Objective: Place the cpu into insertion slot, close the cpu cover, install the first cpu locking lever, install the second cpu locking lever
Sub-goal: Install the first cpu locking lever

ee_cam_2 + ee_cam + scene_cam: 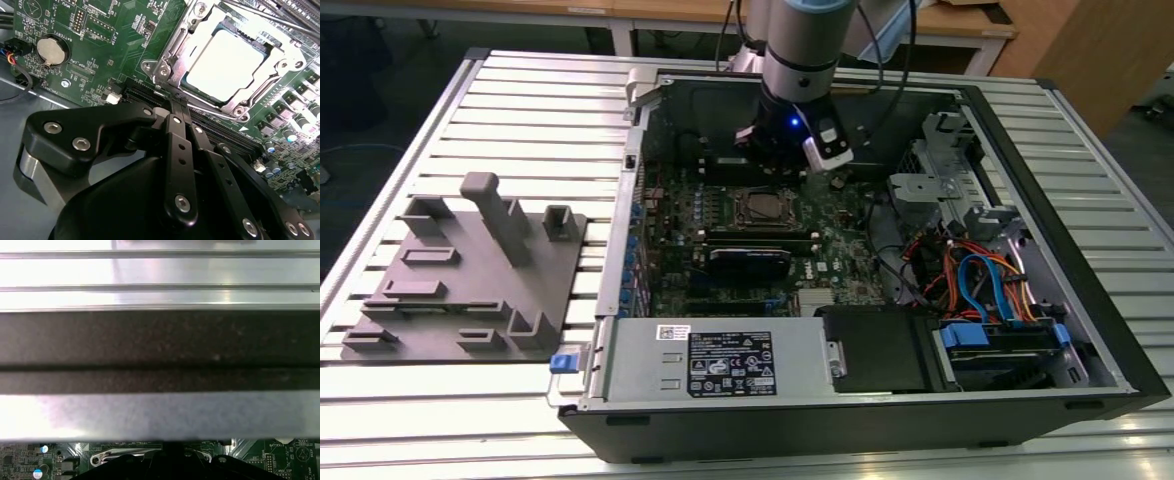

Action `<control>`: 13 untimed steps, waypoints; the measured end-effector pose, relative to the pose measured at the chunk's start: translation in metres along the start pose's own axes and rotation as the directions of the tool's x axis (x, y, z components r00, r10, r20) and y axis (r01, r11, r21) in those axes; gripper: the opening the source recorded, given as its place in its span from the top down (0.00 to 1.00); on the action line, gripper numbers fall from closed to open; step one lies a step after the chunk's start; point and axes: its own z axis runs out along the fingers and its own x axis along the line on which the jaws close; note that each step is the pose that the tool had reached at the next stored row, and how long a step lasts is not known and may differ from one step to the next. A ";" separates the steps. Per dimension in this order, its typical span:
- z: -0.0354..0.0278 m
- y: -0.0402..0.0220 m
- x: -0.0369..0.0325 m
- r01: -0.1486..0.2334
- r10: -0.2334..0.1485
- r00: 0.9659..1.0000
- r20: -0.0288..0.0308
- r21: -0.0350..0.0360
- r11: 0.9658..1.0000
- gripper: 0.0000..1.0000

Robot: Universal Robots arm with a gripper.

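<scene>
**CPU seated under its cover; gripper poised just past the socket**

The cpu (222, 62) lies flat in the insertion slot (759, 207), its bright metal top facing up. It is square, so no long axis shows; in the second wrist view its edges run skewed to the frame, with one corner pointing toward 1 o'clock. The cpu cover (172, 55) lies down over it, its window framing the chip's top and its silver frame resting around the chip's edges.

The gripper (172, 106) hangs over the motherboard (100, 55) just beside the socket, at about 7 o'clock from the chip in the second wrist view. Its black fingers (176, 145) are drawn together with no gap showing at the tips and nothing between them; the tips sit over the long black memory slots (220, 132) next to the socket. In the exterior view the arm (798, 60) comes down into the open computer case (1014, 170) at 12 o'clock from the socket.

Around the socket: a round coin battery (51, 51) at 9 o'clock from the chip in the second wrist view, and in the exterior view a grey labelled power supply (720, 362) at 6 o'clock, a bundle of coloured cables (981, 275) at 4 o'clock, and a grey fixture plate (467, 275) outside the case at 9 o'clock on the slatted table (534, 100). The first wrist view shows the case wall (160, 350) close before the camera.
</scene>
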 end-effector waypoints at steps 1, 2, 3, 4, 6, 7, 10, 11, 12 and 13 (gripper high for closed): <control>-0.0002 0.0001 0.0000 0.000 0.000 1.000 0.000 0.000 1.000 0.90; -0.0003 0.0001 -0.0001 0.000 0.000 1.000 0.000 0.000 1.000 0.90; -0.0003 0.0001 0.0000 0.000 0.000 1.000 0.000 0.000 1.000 0.90; -0.0003 0.0001 0.0000 0.000 0.000 1.000 0.000 0.000 1.000 0.90; 0.0000 -0.0001 -0.0002 0.000 0.000 1.000 0.000 0.001 1.000 0.90; 0.0004 -0.0004 -0.0001 0.000 0.000 1.000 0.000 0.002 1.000 0.90; 0.0014 -0.0010 -0.0002 0.000 0.000 1.000 0.000 0.004 1.000 0.90; 0.0015 -0.0010 -0.0002 0.000 0.000 1.000 0.000 0.004 1.000 0.90; 0.0015 -0.0011 -0.0002 0.000 0.000 1.000 0.000 0.004 1.000 0.90; 0.0015 -0.0011 -0.0002 0.000 0.000 1.000 0.000 0.004 1.000 0.90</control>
